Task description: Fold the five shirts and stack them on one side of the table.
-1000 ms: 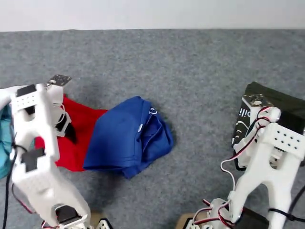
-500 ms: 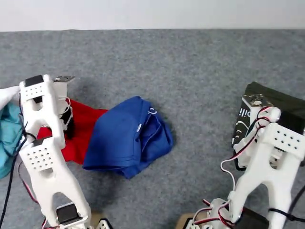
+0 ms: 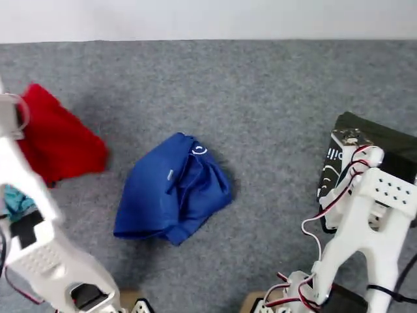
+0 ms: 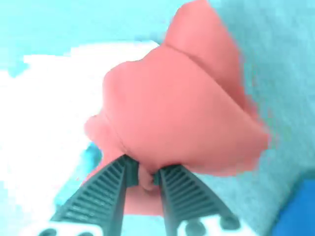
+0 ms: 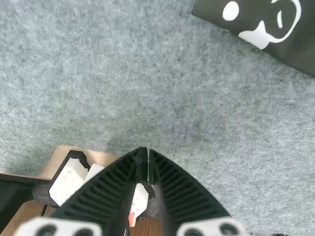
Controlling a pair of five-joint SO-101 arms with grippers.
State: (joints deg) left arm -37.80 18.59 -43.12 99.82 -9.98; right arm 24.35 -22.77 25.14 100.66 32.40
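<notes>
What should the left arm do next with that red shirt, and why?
Probably lower the red shirt at the left edge and let go of it: the left end effector pinches it, and it hangs bunched, unfolded.

The middle shirt point(image 3: 172, 199) lies on the tabletop point(image 3: 260, 98), the held shirt point(image 3: 58, 140) hangs in the left gripper point(image 4: 142, 177) well to its left, the left-edge shirt point(image 3: 13, 202) lies nearer the arms, and the right-edge shirt point(image 3: 384, 147) lies behind the right arm point(image 3: 365, 215).

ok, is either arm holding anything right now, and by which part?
Left gripper: jaws clamped on a small bunched fold of the red shirt; which part of the shirt cannot be told. Right gripper: jaws shut, nothing held.
</notes>
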